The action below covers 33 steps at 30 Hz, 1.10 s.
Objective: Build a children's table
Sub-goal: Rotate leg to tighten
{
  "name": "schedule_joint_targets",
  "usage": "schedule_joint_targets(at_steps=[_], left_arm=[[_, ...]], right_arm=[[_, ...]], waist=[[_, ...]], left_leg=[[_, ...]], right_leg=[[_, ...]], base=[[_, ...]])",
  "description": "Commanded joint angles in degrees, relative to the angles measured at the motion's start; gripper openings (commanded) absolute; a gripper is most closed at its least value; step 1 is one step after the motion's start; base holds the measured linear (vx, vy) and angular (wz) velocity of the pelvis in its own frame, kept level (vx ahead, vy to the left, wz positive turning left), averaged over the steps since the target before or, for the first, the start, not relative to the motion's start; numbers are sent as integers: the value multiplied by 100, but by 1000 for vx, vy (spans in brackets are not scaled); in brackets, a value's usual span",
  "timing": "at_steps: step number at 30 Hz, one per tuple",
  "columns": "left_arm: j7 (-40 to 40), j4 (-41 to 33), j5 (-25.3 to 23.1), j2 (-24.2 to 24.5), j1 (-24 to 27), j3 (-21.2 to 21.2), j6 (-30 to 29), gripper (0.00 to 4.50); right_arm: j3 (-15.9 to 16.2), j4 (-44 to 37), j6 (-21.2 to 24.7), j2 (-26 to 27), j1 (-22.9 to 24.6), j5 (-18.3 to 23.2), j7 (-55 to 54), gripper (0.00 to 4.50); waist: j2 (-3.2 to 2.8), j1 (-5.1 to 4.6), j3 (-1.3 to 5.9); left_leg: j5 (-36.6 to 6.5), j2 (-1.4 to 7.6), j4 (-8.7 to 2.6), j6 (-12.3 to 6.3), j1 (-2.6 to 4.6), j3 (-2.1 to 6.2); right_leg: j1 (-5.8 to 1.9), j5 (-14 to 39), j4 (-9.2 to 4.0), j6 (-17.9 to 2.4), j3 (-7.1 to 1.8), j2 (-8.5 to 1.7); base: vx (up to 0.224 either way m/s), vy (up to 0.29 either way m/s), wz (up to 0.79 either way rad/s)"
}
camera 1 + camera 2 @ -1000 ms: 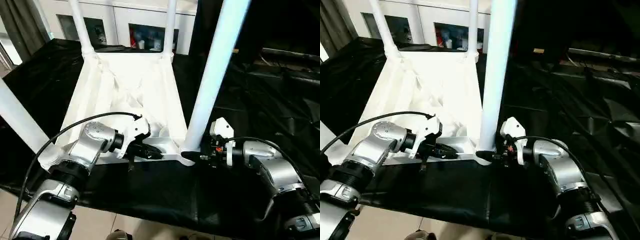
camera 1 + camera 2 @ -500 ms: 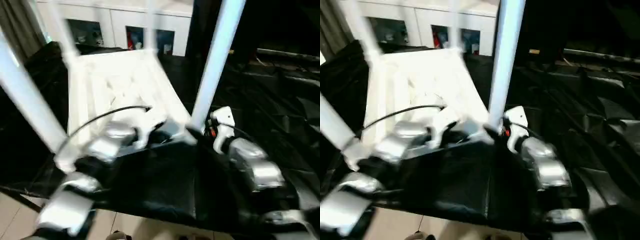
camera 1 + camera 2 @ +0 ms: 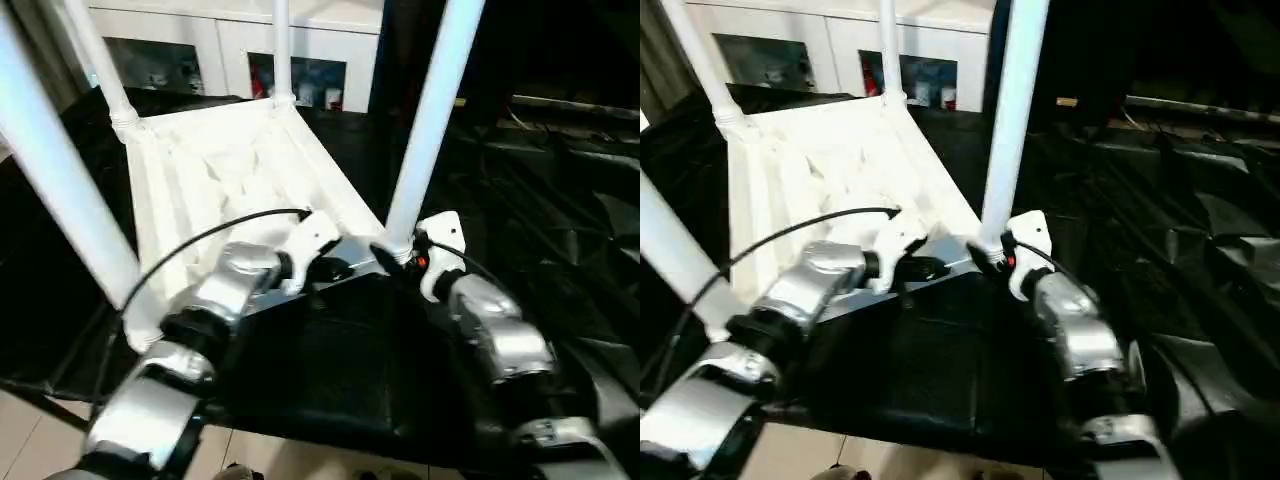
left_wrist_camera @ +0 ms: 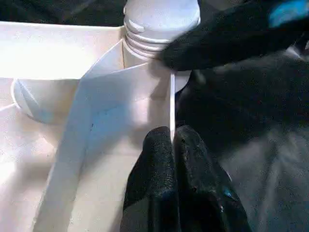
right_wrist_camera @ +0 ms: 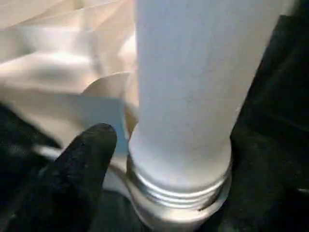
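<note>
The children's table (image 3: 230, 170) lies upside down on black cloth, white, with its four legs standing up. My left gripper (image 3: 345, 268) is at the near rim, close to the near right corner. Its black fingers (image 4: 159, 183) are shut on the thin white rim (image 4: 170, 106). My right gripper (image 3: 398, 255) is at the foot of the near right leg (image 3: 430, 120). It stands open around the leg's threaded base (image 5: 178, 193), with one finger (image 5: 87, 159) close beside the collar.
Black cloth (image 3: 330, 370) covers the work surface, crumpled at the right. A white cabinet (image 3: 320, 40) with glass doors stands behind. The near left leg (image 3: 60, 180) rises close to my left arm. A black cable (image 3: 200, 240) loops over my left forearm. Pale floor (image 3: 40, 440) shows below.
The table's near right corner has swung away from me, and both arms have reached forward with it. The right gripper's jaws stand wider around the leg's base. The left grip is unchanged.
</note>
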State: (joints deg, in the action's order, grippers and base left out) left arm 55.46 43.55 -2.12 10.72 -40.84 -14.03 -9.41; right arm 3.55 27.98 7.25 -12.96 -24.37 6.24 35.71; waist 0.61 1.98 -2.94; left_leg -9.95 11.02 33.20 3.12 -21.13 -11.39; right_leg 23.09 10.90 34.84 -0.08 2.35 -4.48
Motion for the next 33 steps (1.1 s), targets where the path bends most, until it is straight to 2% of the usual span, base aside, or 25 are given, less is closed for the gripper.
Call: schedule_joint_targets(at_steps=[1,3,5,6,7,8,11,13,18,20,23,25,28,31,33], left_arm=[[385,-79,133,-6,113,-132,159,0],[828,-205,210,176,202,-183,274,0],[1635,-474,401,514,352,-241,304,0],[1713,-501,420,547,365,-246,301,0],[1901,-565,452,663,393,-255,259,0],[2052,-629,465,775,423,-266,212,0],[2510,-828,533,1053,522,-313,35,0],[2580,-863,538,1101,556,-313,41,0],[2589,-910,555,1130,593,-297,33,0],[2581,-911,552,1122,592,-286,36,0],[2522,-909,561,1099,576,-271,40,0],[2457,-907,551,1094,561,-264,61,0],[1994,-723,454,968,459,-164,146,0],[1438,-524,368,795,353,-48,197,0],[1003,-360,280,650,273,2,184,0]], right_arm=[[494,-262,-18,-3,76,126,817,379],[540,-433,32,-229,136,235,1266,379],[619,-719,265,-626,229,412,2003,379],[627,-747,291,-664,238,429,2075,379],[633,-784,352,-775,244,453,2244,379],[638,-810,383,-870,252,474,2390,379],[701,-898,407,-1110,277,521,2768,379],[740,-920,413,-1166,291,513,2859,379],[780,-972,454,-1186,321,521,2942,379],[786,-990,505,-1162,320,546,2975,353],[790,-993,525,-1140,317,577,2991,342],[805,-1000,528,-1137,321,592,2997,314],[725,-942,493,-1004,352,567,2731,299],[592,-624,385,-766,298,370,2068,280],[490,-322,345,-571,227,202,1463,274]], waist=[[105,34,336],[91,29,338],[95,39,343],[92,40,342],[62,37,346],[61,38,338],[40,100,343],[57,154,345],[71,160,340],[71,155,342],[65,161,348],[65,159,345],[71,161,341],[80,132,322],[84,104,310]], left_leg=[[-1234,188,-339,-413,17,91],[-1219,198,-340,-418,24,91],[-1156,207,-348,-443,23,102],[-1134,207,-347,-465,23,101],[-1154,226,-340,-483,51,85],[-1166,231,-346,-468,51,84],[-1190,263,-350,-389,83,73],[-1161,255,-344,-348,87,59],[-1198,237,-348,-276,71,77],[-1197,234,-345,-274,71,76],[-1112,232,-336,-296,67,74],[-1118,229,-335,-300,69,72],[-1143,227,-336,-290,67,76],[-1307,211,-341,-195,67,82],[-1533,205,-360,-68,74,109]], right_leg=[[-275,1297,-478,-1137,-220,-341],[-267,1248,-468,-1189,-218,-340],[-297,1100,-441,-1261,-210,-332],[-300,1044,-433,-1291,-212,-327],[-262,917,-418,-1396,-214,-326],[-256,922,-418,-1417,-210,-322],[-246,865,-395,-1500,-210,-329],[-250,808,-382,-1515,-213,-325],[-255,1004,-396,-1411,-219,-348],[-255,1013,-399,-1399,-219,-344],[-259,889,-385,-1421,-218,-341],[-258,879,-388,-1427,-214,-334],[-260,931,-393,-1416,-216,-340],[-241,1261,-437,-1341,-217,-345],[-234,1827,-483,-1166,-212,-360]], base=[[0,0,0],[0,0,0],[0,0,0],[0,0,0],[0,0,0],[0,0,0],[0,0,0],[0,0,0],[0,0,0],[0,0,0],[0,0,0],[0,0,0],[0,0,0],[0,0,0],[0,0,0]])
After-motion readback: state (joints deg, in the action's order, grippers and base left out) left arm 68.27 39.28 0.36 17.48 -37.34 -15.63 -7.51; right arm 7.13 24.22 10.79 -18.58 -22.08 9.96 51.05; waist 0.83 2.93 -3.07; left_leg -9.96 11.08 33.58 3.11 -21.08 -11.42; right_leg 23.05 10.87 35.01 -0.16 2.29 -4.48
